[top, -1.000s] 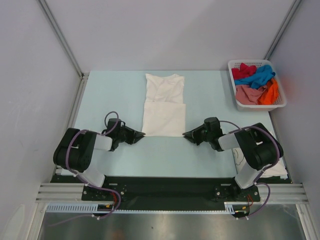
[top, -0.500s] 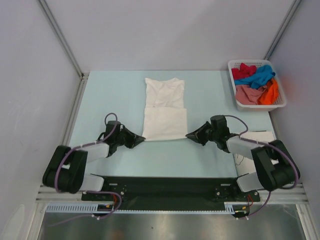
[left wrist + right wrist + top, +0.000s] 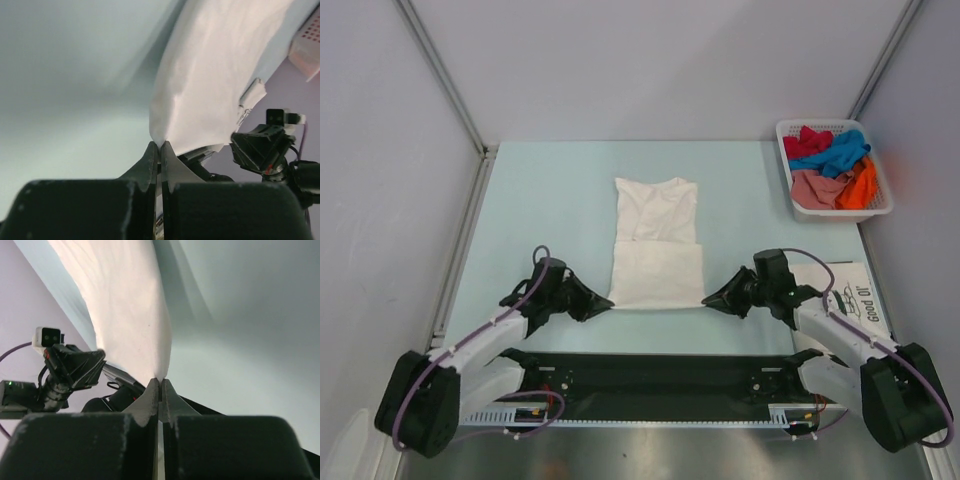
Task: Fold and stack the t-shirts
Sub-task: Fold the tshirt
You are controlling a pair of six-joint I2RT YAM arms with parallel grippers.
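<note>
Here, the pale blue table (image 3: 550,190) carries a plain white t-shirt (image 3: 658,240) near its middle, its near edge held up off the table, collar toward the far side, with a crease running across it halfway down. A white basket (image 3: 840,212) at the far right corner holds a heap of coloured t-shirts (image 3: 835,165): red, blue, pink and orange. A printed t-shirt (image 3: 850,295) lies at the near right edge, partly under the right arm. The left gripper (image 3: 603,308) pinches the white shirt's near left corner, fingers pressed together on the cloth. The right gripper (image 3: 712,300) pinches the near right corner likewise.
</note>
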